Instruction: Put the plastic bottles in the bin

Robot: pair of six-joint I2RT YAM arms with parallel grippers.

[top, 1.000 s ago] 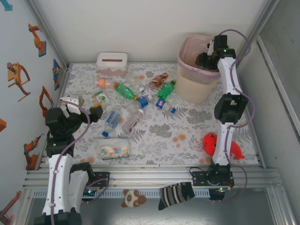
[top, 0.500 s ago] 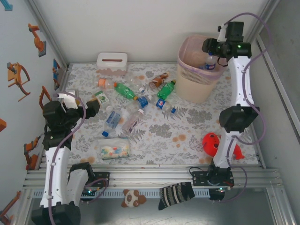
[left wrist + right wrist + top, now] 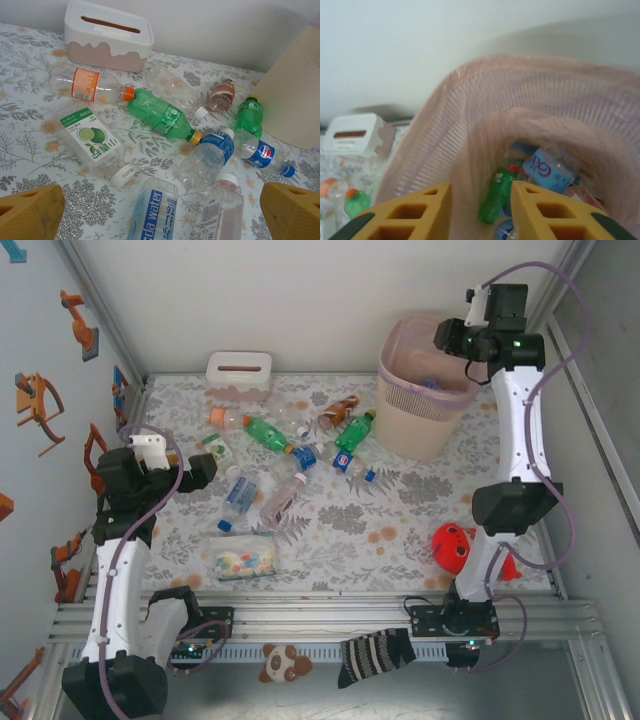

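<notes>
- Bottles of plastic (image 3: 268, 433) lie in a loose heap on the floral-print tabletop (image 3: 400, 510), between the white slotted tissue box (image 3: 107, 35) and the tall beige-pink perforated bin (image 3: 415, 430). With so many left out, most of the task looks undone.
- Left gripper (image 3: 160, 212) hovers high at the left side of that heap. Its yellow fingers are spread fully wide with nothing between them, probably so a bottle's body can fit in.
- Nearest to it lie a clear bottle with a blue "soda water" label (image 3: 152, 215) and a square clear bottle with a lime label (image 3: 90, 140).
- A long green bottle (image 3: 160, 116) lies just beyond, its base touching the orange cap of a clear orange-labelled bottle (image 3: 85, 85).
- Right gripper (image 3: 482, 200) hangs above the bin's mouth, pointing down into the pink liner. Its fingers stand a little apart and pinch nothing, a pose that suits dropping things into the opening.
- Inside the bin rest a small green bottle (image 3: 495, 197) and a clear blue-labelled bottle (image 3: 547, 170), among others too jumbled to tell apart.
</notes>
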